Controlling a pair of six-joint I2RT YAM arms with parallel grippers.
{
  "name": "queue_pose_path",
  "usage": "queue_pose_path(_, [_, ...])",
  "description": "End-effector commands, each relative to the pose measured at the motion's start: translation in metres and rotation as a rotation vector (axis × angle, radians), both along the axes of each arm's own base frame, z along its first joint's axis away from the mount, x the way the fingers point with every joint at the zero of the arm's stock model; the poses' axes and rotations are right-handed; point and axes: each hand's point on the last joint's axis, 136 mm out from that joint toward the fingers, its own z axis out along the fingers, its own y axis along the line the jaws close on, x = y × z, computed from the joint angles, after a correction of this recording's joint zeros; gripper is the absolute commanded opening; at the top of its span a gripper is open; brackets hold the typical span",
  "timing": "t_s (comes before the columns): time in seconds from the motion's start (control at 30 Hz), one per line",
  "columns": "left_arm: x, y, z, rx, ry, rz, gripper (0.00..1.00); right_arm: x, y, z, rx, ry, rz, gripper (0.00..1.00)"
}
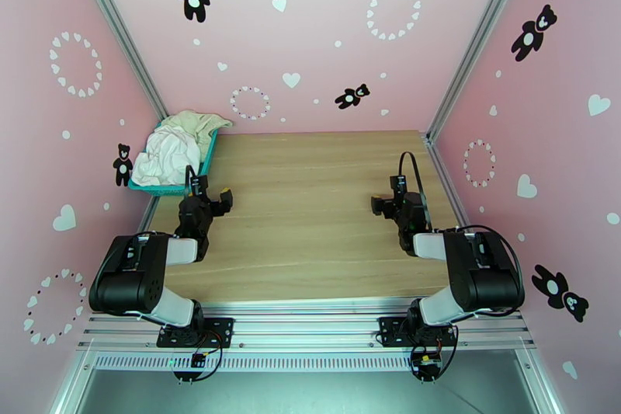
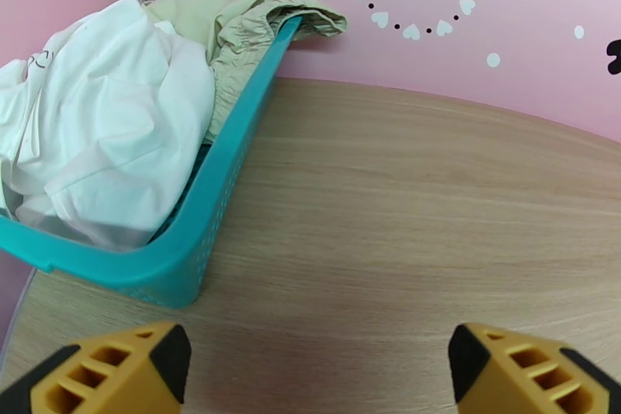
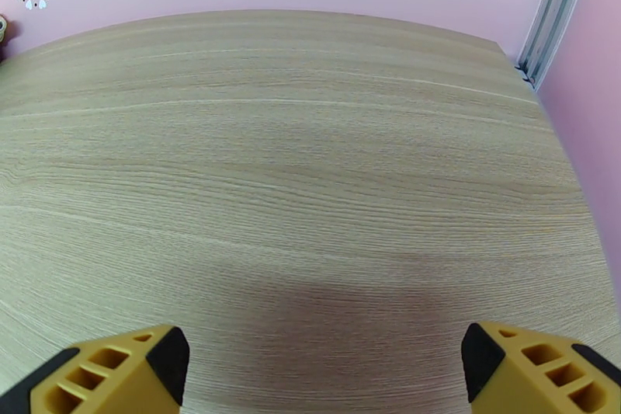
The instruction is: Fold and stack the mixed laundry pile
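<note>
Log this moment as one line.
stage: nothing folded | T-shirt, beige garment: in basket | left gripper: open, near basket | right gripper: open, over table

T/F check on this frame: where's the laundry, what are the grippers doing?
1. The white T-shirt and the cream garment both lie in the teal basket. True.
2. The left gripper grips the white T-shirt. False: its jaws stand open and empty over the table, beside the teal basket.
3. The cream garment spills over the teal basket's far rim. True.
4. A folded garment lies before the right gripper. False: bare wood lies there, and the jaws are open.
5. The teal basket stands at the table's far right corner. False: far left corner.
</note>
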Motion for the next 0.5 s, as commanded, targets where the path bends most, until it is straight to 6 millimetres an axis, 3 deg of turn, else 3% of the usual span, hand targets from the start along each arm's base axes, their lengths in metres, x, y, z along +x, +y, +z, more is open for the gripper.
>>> queue_pose_path(0.0, [0.001, 0.005, 0.01, 0.024, 0.015, 0.056, 0.89, 0.003, 0.003, 0.01, -0.019, -0.028, 0.006, 0.99])
queue_pose_path(0.13, [-0.005, 0.0, 0.04, 0.016, 0.102, 0.115, 0.87, -0.005, 0.01, 0.039, -0.044, 0.001, 0.009, 0.99])
queue_pose_path(0.2, [-0.012, -0.007, 0.061, -0.042, 0.116, 0.107, 0.98, -0.011, 0.013, 0.06, -0.013, -0.016, -0.016, 0.99])
queue_pose_path(0.33, [-0.02, 0.009, 0.093, -0.071, 0.214, 0.223, 0.95, -0.011, 0.017, 0.097, 0.245, -0.054, -0.1, 0.99])
queue_pose_path(0.37, [-0.018, 0.016, 0.109, -0.072, 0.226, 0.253, 0.93, -0.011, 0.029, 0.099, 0.307, -0.018, -0.06, 0.99])
queue_pose_path(0.47, [-0.01, 0.038, 0.124, -0.151, 0.306, 0.305, 0.9, -0.011, 0.072, 0.096, 0.405, 0.078, 0.115, 0.94])
